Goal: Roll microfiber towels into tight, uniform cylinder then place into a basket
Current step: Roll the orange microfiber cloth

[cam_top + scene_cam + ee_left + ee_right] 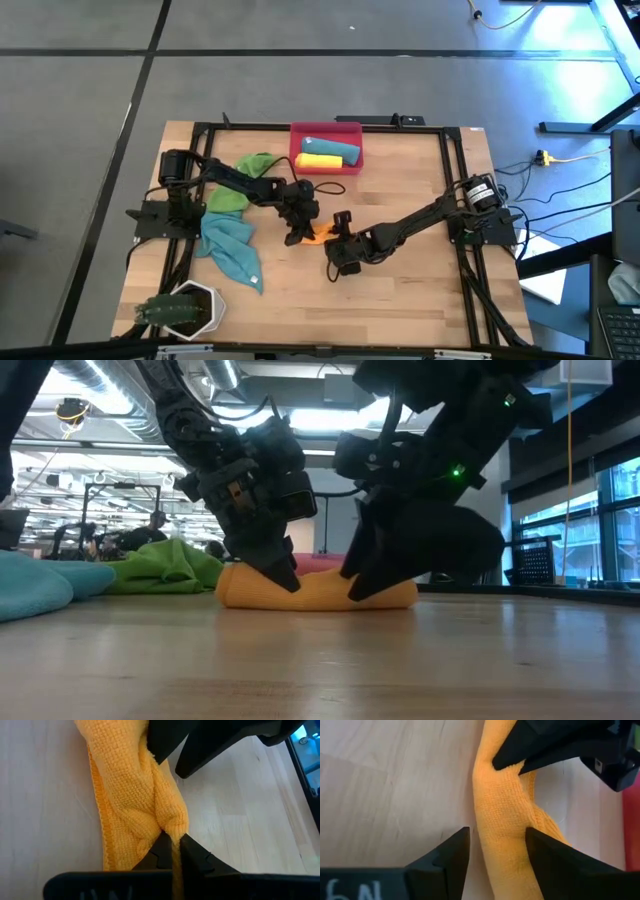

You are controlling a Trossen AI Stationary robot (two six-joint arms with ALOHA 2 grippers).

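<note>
An orange towel (320, 592), rolled into a loose cylinder, lies on the wooden table at its middle. My left gripper (174, 839) comes in from the table's left and is shut on the towel. My right gripper (497, 830) comes from the right and stands open astride the roll, farther along it. In the low view the left gripper (285, 575) is on the roll's left part and the right gripper (362, 585) on its right part. The red-pink basket (352, 130) stands at the far edge, with a teal roll (322, 146) and a yellow roll (318, 161) in it. My left gripper pinches a raised fold of the orange towel (172, 826) between its two shut fingers, slanting down from the table's left. The towel rests on the table. My right gripper straddles the roll from above, fingers across it. One finger (545, 857) lies against the roll's side (520, 845); the other (452, 857) stands just off it.
A green towel (245, 180) and a teal towel (232, 252) lie crumpled at the table's left. A white pot with a plant (185, 310) stands at the near left corner. Black frame rails (455, 170) run along the table's edges. Bare wood lies near and right of the grippers.
</note>
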